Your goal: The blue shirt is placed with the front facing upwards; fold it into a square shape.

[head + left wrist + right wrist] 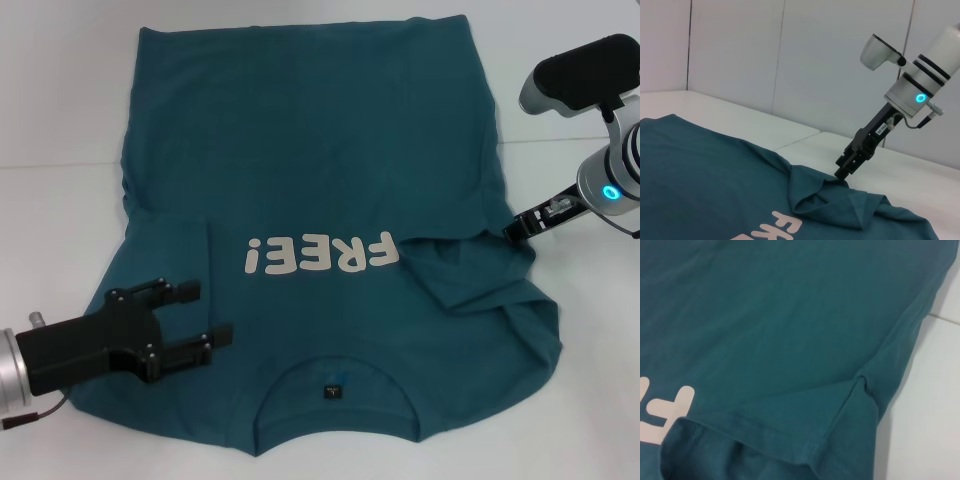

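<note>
The blue shirt (320,150) lies front up on the white table, collar (335,372) nearest me, with the cream "FREE!" lettering (320,255) across the chest. Both sleeves are folded inward over the body. My left gripper (212,313) stands open just over the shirt's near left shoulder, with nothing between its fingers. My right gripper (518,229) is at the shirt's right edge, by the folded-in sleeve (470,285). In the left wrist view its narrow tip (841,174) is closed on a raised fold of cloth (825,197). The right wrist view shows the sleeve hem (790,435) and side seam, the shirt body and part of the lettering.
The white table (60,100) shows bare on both sides of the shirt and at the far edge. A seam line in the tabletop (560,140) runs across behind the right arm. White wall panels (790,60) stand beyond the table.
</note>
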Robot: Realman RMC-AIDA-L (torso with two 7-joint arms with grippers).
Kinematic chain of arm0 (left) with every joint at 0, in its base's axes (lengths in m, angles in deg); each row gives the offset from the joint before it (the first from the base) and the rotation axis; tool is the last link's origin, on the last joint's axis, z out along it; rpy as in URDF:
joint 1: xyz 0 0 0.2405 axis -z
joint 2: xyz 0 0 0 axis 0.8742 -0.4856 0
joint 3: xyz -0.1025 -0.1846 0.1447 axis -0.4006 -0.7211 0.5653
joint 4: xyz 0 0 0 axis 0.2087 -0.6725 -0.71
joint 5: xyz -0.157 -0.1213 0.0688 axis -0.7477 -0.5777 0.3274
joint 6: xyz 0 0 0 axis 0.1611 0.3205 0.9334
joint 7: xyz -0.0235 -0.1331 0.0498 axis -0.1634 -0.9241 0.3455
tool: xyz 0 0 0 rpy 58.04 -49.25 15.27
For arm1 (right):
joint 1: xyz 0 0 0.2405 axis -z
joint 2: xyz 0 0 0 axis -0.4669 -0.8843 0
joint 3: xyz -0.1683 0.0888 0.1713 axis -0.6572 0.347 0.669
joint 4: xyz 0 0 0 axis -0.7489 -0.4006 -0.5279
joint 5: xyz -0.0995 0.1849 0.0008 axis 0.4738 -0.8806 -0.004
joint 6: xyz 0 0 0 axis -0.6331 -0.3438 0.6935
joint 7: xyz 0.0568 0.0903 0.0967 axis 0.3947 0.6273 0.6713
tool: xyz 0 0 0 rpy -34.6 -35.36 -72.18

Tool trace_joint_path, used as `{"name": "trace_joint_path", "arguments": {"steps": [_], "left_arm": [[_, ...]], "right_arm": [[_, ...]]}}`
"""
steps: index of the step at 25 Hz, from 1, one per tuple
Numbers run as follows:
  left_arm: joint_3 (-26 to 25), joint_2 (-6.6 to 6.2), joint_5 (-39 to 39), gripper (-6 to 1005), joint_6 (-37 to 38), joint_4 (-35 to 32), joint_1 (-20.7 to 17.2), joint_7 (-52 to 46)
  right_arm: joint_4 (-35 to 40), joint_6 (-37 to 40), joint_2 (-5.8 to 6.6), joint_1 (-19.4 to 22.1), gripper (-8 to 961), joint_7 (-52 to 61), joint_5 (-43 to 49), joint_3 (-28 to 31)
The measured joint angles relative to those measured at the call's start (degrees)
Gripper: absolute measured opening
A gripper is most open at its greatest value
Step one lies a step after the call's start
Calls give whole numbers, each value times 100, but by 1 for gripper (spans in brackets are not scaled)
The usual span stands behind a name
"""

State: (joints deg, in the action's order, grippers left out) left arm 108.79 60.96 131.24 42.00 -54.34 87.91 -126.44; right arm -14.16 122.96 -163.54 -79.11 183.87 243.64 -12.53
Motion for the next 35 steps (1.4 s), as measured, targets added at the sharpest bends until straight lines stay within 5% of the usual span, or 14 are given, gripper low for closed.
{"name": "trace_joint_path", "arguments": {"steps": [11, 30, 35], "left_arm": [[0, 0, 6, 765, 0, 0, 2, 1], [0, 9, 14, 765, -34, 0, 2, 1], [0, 13, 17, 764, -35, 0, 2, 1]], "right_arm": [[-115, -40, -41, -42, 588, -54, 0, -314], [-325, -80, 118, -188, 504, 77, 9, -1050], [-327, -119, 109, -204, 365, 79, 9, -1058]]}}
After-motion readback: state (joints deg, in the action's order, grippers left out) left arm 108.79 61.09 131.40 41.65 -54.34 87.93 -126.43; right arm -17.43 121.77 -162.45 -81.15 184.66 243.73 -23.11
